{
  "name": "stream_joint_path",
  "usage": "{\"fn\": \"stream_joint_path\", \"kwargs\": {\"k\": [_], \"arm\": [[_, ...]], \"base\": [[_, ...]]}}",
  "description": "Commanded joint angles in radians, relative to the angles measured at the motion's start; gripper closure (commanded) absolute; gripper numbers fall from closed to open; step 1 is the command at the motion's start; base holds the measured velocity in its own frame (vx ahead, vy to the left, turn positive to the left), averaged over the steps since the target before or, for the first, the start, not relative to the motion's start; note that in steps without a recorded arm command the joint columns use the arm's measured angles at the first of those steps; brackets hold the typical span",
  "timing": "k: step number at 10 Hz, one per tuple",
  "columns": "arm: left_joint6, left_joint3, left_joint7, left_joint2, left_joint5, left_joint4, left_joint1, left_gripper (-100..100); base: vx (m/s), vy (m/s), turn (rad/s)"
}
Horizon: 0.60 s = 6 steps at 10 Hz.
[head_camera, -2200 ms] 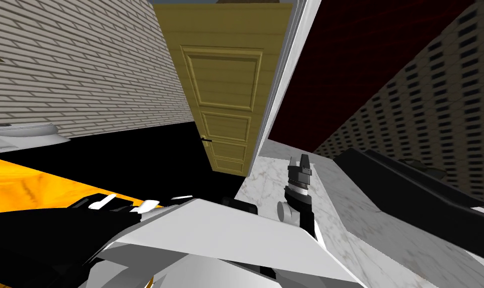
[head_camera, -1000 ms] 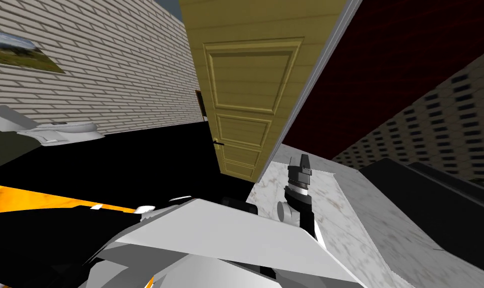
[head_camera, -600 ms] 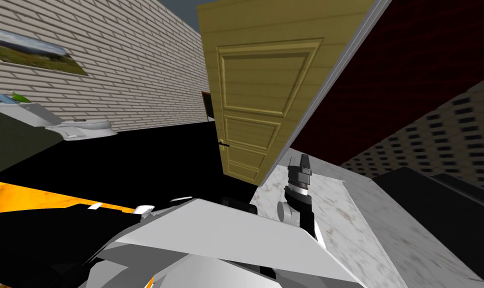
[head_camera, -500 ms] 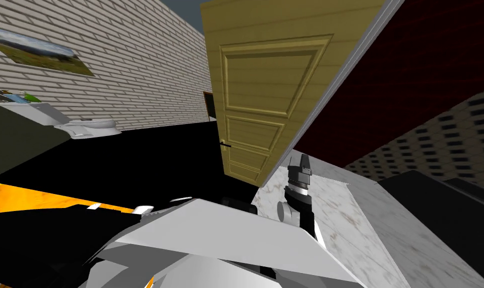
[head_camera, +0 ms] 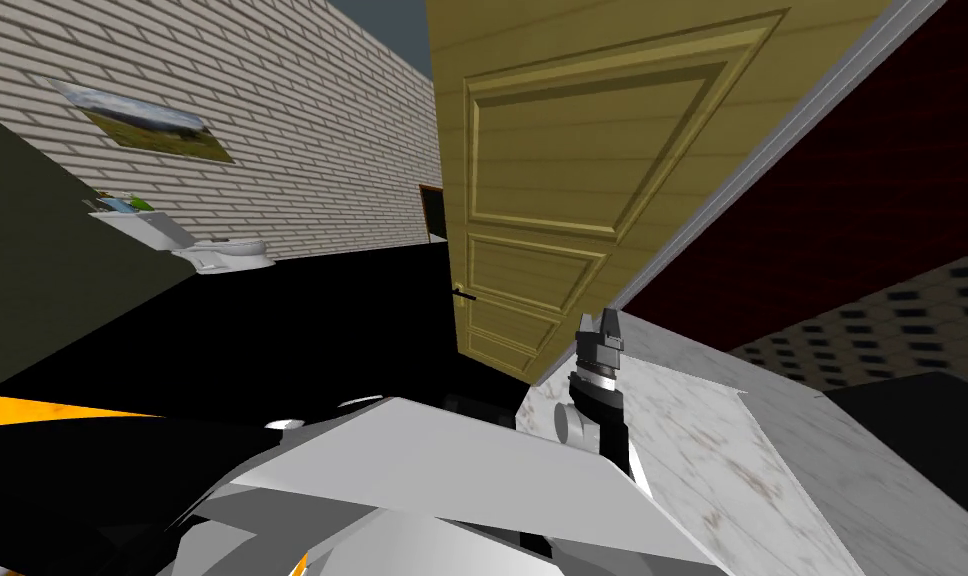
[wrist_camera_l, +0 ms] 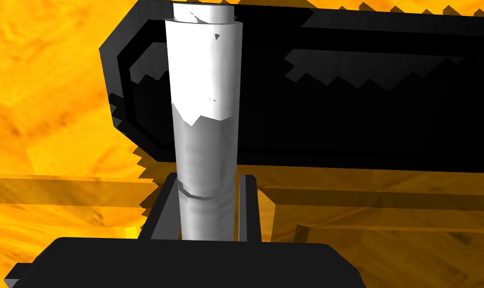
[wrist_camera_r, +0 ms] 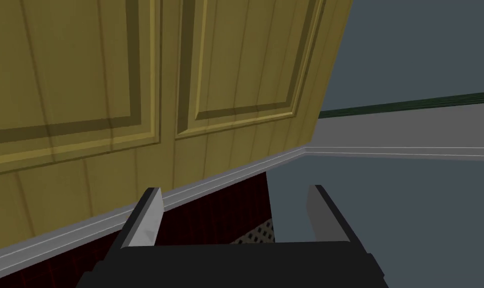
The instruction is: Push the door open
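The brick wall (head_camera: 302, 120) is running far ahead and to the left of the right end effector (head_camera: 599, 320). The yellow panelled door (head_camera: 572, 180) is rising directly ahead of it and is standing angled away from its grey frame (head_camera: 772, 140). A black area (head_camera: 322, 320) is showing past the door's handle edge, left of the end effector. I judge the door to be partly open, with more swing left to push.

The pale marbled floor (head_camera: 692, 430) is lying beneath the right end effector. That end effector is pointing up at the door's upper panels with its fingers (wrist_camera_r: 147, 220) spread wide and gripping nothing. It is sitting close to the door, but I cannot tell whether it is touching.

The left end effector (wrist_camera_l: 208, 176) is hanging low over an orange floor (wrist_camera_l: 46, 100). I cannot tell whether it is closed.

The small dark handle (head_camera: 464, 294) is sticking out up and to the left of the right end effector.
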Motion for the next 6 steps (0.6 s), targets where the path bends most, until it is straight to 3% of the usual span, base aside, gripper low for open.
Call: {"fn": "stream_joint_path", "kwargs": {"k": [1,2,4,6], "arm": [[-0.009,0.033,-0.003,-0.004,0.005,0.0,0.001,100],[-0.008,0.05,-0.003,-0.01,0.007,0.0,0.002,100],[-0.003,0.008,0.0,0.002,0.009,-0.005,0.005,100],[-0.003,-0.023,-0.001,0.012,0.012,-0.014,0.002,100]], "base": [[0.099,0.144,0.106],[0.094,0.12,0.088],[0.026,0.053,0.098],[0.047,0.12,0.169]]}}
